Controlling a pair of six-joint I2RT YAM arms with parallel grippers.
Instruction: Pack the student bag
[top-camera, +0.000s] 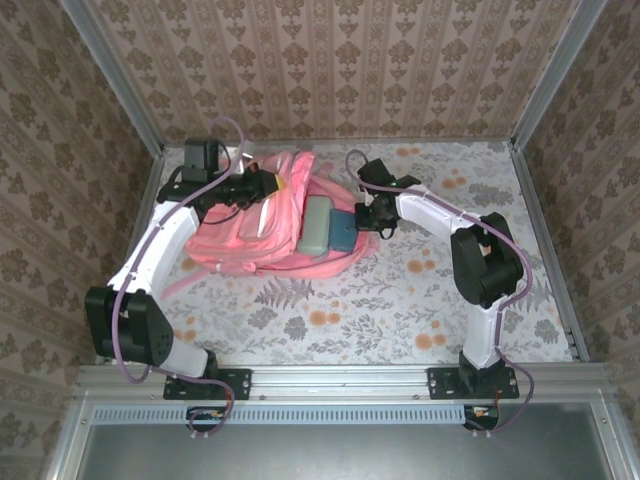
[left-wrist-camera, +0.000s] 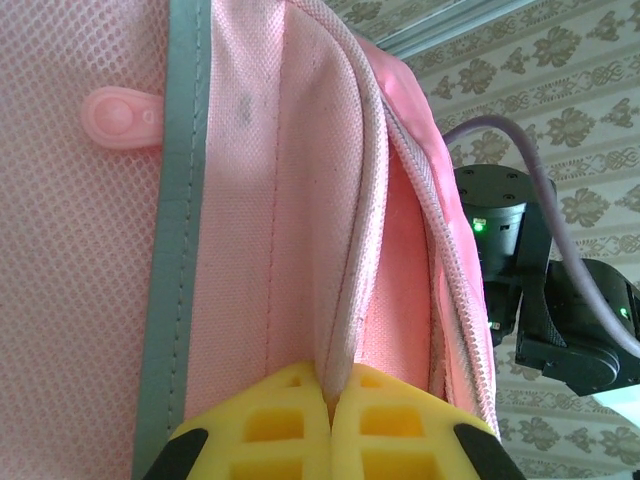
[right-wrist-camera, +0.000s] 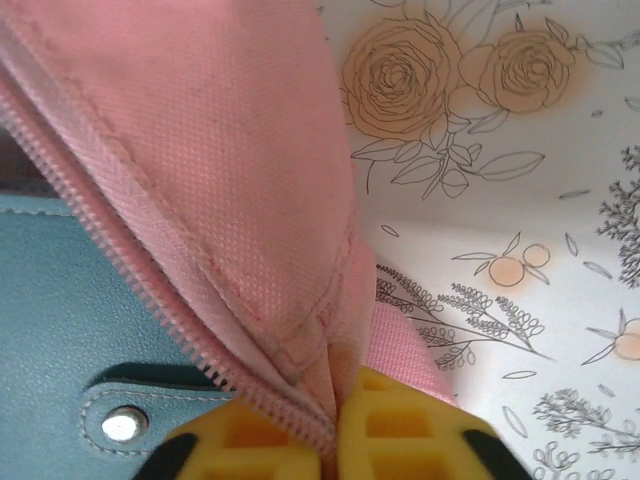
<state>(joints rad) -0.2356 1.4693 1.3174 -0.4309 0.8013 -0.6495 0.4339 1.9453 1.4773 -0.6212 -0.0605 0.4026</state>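
Note:
The student bag (top-camera: 262, 235), a large pink backpack, lies flat in the middle of the table with its main zip open. A pale grey-green case (top-camera: 318, 222) and a teal wallet-like item (top-camera: 344, 228) sit in the opening. My left gripper (top-camera: 264, 187) is over the back middle of the bag. In the left wrist view its yellow fingers (left-wrist-camera: 290, 420) are shut on a fold of the bag's rim (left-wrist-camera: 350, 290). My right gripper (top-camera: 373, 214) is at the bag's right edge, shut on the zipper edge (right-wrist-camera: 300, 350). The teal item (right-wrist-camera: 70, 320) with its metal snap lies beside it.
The floral tablecloth (top-camera: 400, 300) covers the table. Patterned walls with metal corner posts close it in on the left, right and back. A pink strap (top-camera: 185, 280) trails off the bag toward the front left. The right arm (left-wrist-camera: 530, 290) shows beyond the bag in the left wrist view.

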